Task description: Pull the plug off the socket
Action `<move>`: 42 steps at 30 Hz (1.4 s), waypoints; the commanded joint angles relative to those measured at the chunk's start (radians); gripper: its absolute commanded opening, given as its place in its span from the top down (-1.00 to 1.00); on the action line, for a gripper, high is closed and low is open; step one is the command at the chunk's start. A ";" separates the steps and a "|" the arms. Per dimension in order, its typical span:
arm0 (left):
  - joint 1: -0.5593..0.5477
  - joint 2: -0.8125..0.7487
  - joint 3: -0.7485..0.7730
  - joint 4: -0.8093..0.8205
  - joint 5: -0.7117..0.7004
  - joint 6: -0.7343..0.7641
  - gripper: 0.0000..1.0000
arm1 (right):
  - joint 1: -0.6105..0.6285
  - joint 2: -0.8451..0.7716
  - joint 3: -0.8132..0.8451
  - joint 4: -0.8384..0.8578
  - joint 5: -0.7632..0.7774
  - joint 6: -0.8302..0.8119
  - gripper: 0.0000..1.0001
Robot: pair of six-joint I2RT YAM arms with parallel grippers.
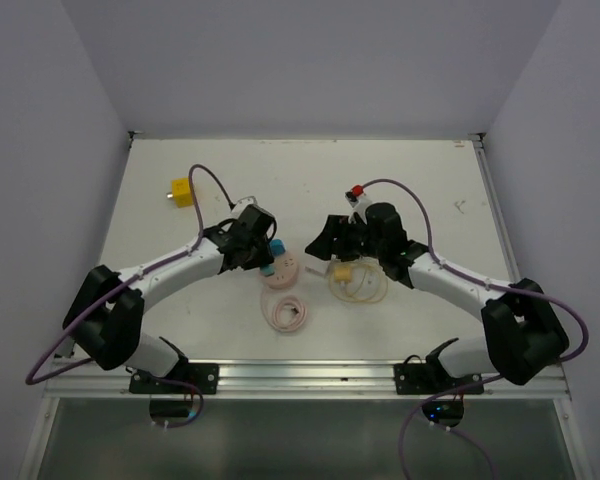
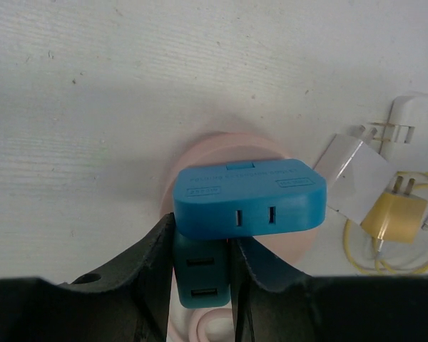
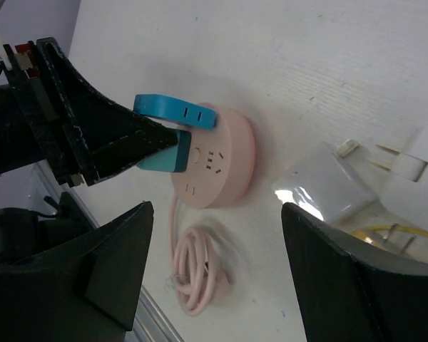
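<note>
A round pink socket [image 3: 221, 167] lies on the white table, also seen in the top view [image 1: 283, 272]. Two blue plugs sit on its face: a light blue adapter [image 2: 248, 198] and a teal USB plug [image 2: 202, 274]. My left gripper [image 2: 203, 236] is shut on the sides of the teal plug, which still touches the socket face [image 3: 162, 158]. In the top view the left gripper [image 1: 268, 254] is over the socket's left side. My right gripper [image 3: 221, 285] is open and empty, hovering just right of the socket [image 1: 322, 243].
The socket's pink cord is coiled [image 1: 287, 313] in front of it. A white charger [image 3: 329, 189], a white plug [image 3: 401, 161] and a yellow plug with a coiled yellow cable [image 2: 394, 215] lie right of the socket. A yellow cube plug [image 1: 182, 191] sits at the far left.
</note>
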 commanded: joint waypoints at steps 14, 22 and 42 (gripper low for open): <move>0.048 -0.340 -0.300 0.596 0.183 0.148 1.00 | 0.094 0.166 0.062 0.172 0.008 0.189 -0.49; 0.065 -0.323 -0.326 0.689 0.225 0.126 1.00 | 0.115 0.190 0.081 0.149 0.002 0.175 -0.28; 0.072 -0.380 -0.423 0.745 0.326 0.154 -0.27 | 0.115 0.060 0.111 0.027 0.083 0.098 1.00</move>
